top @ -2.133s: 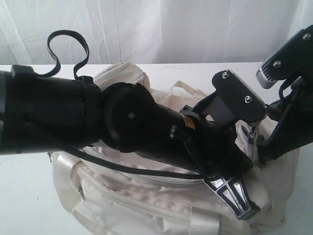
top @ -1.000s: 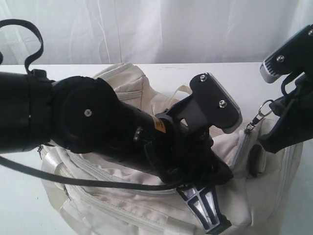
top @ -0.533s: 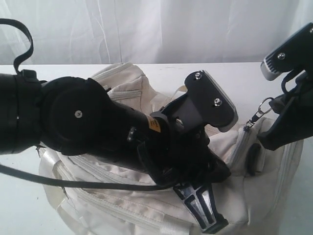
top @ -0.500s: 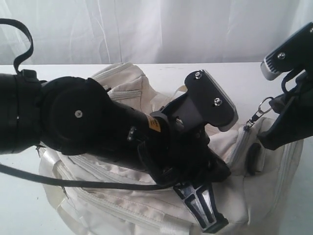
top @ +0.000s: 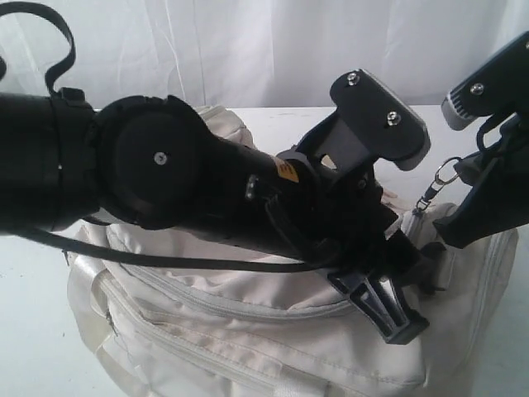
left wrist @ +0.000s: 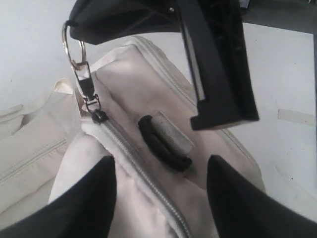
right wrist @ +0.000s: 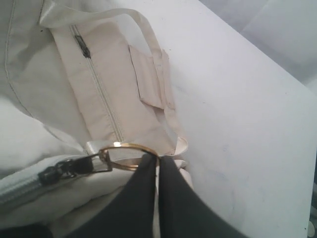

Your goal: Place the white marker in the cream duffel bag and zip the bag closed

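Duffel bag (top: 248, 331), long axis left-right.

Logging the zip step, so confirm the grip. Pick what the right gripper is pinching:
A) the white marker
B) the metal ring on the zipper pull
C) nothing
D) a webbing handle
B: in the right wrist view the right gripper is shut on the metal ring clipped to the zipper pull of the cream duffel bag.
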